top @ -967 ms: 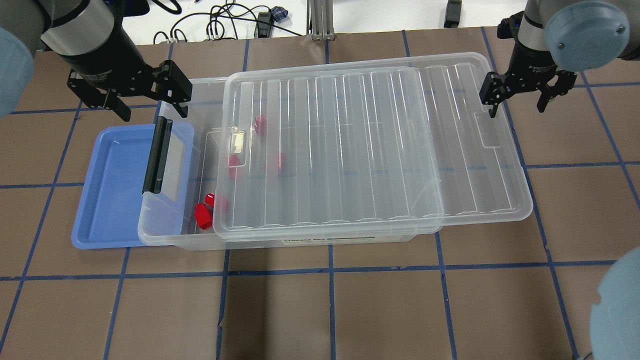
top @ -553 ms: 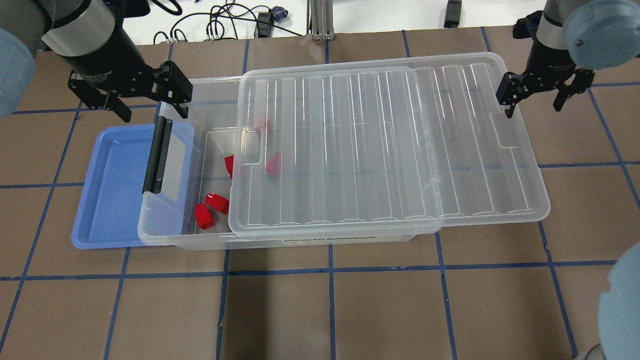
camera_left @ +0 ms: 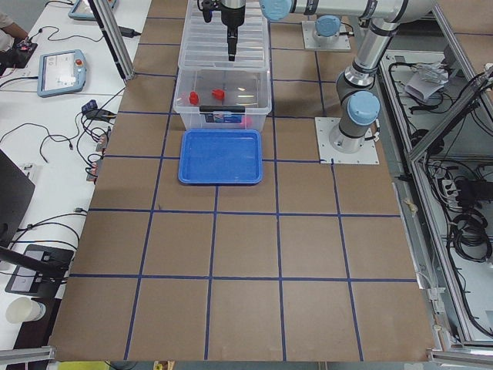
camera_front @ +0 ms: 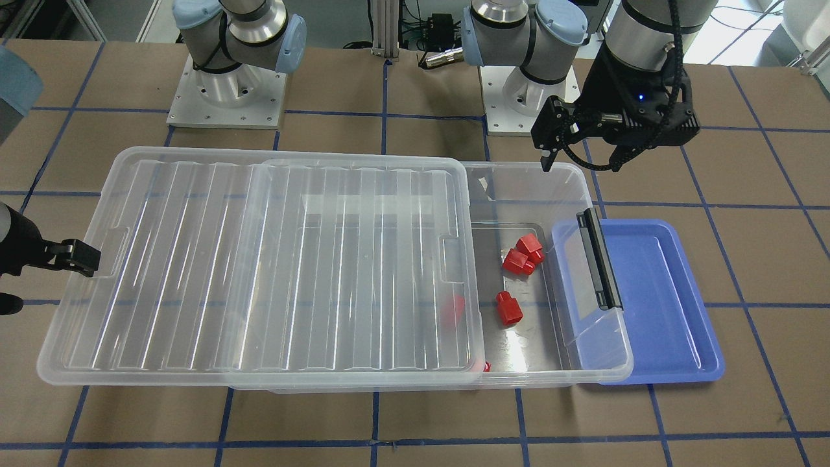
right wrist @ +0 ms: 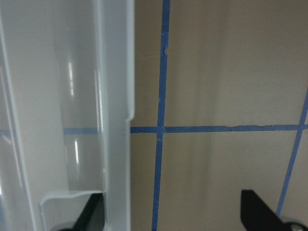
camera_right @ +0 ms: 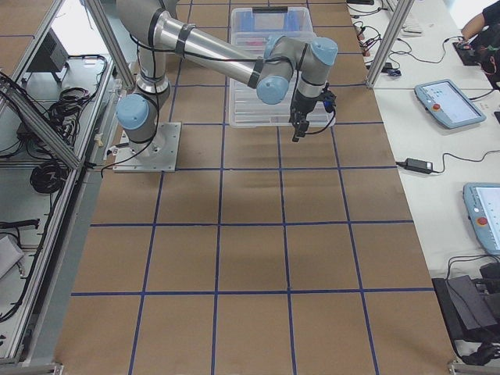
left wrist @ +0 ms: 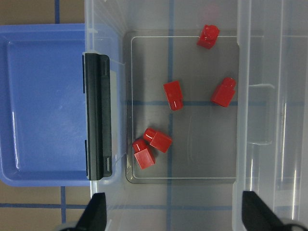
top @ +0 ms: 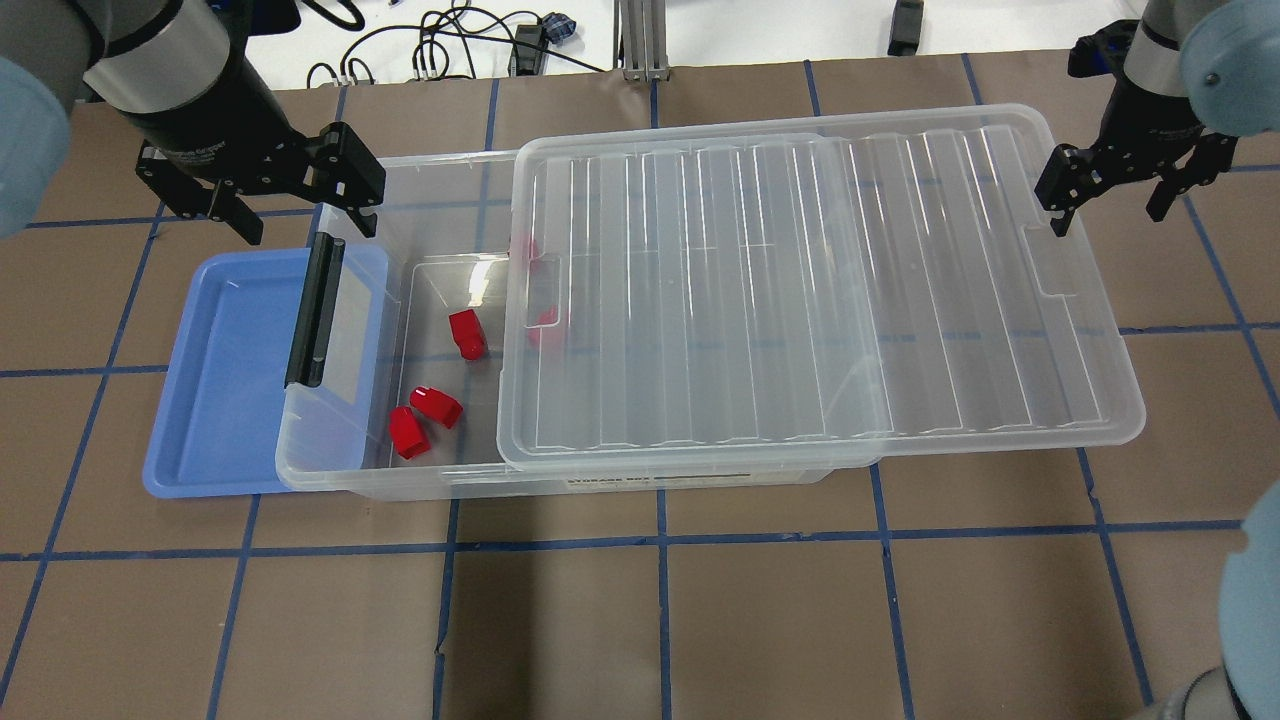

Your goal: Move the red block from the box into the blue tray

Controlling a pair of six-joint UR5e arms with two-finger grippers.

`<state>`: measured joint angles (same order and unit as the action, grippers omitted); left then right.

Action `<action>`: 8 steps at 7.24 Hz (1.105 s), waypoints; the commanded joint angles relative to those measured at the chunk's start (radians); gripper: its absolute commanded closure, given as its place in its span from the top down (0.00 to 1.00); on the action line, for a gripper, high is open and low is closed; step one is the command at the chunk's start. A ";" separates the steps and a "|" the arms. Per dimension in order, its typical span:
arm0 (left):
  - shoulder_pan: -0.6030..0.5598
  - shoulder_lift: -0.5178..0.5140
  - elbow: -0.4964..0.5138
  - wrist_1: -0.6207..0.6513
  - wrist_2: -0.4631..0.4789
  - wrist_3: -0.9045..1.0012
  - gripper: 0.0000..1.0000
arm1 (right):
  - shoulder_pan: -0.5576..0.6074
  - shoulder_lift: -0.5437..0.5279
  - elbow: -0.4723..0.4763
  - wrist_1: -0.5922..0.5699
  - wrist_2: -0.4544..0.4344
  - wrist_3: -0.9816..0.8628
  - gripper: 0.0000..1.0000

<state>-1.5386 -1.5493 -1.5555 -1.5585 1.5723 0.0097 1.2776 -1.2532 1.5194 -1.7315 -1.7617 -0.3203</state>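
Observation:
The clear box lies mid-table, its left end over the blue tray. Its ribbed lid sits shifted right, so the box's left part is uncovered. Three red blocks lie loose there, and two more show dimly under the lid. In the left wrist view the blocks and the tray lie below the camera. My left gripper is open and empty, above the box's far left corner. My right gripper is open, with one finger behind the lid's right rim.
The box's black latch handle and its clear flap hang over the tray's right side. Cables and a metal post lie beyond the table's far edge. The lid overhangs the box's right end above the brown table.
The lid has slid to the right along with my right gripper, and more of the box's left part and its red blocks now show uncovered. My left arm has not moved.

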 commanded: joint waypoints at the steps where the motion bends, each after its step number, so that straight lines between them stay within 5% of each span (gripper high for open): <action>1: 0.000 0.000 0.000 0.000 0.000 -0.001 1.00 | -0.006 0.000 -0.001 0.003 -0.010 -0.006 1.00; 4: -0.002 0.000 0.000 0.000 0.000 -0.011 1.00 | -0.004 -0.008 -0.039 0.010 -0.002 -0.005 1.00; 8: -0.009 -0.079 -0.038 0.112 -0.002 -0.004 1.00 | 0.026 -0.109 -0.145 0.168 0.016 0.003 1.00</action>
<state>-1.5483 -1.5909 -1.5699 -1.4871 1.5728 0.0029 1.2881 -1.3225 1.3891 -1.5975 -1.7549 -0.3197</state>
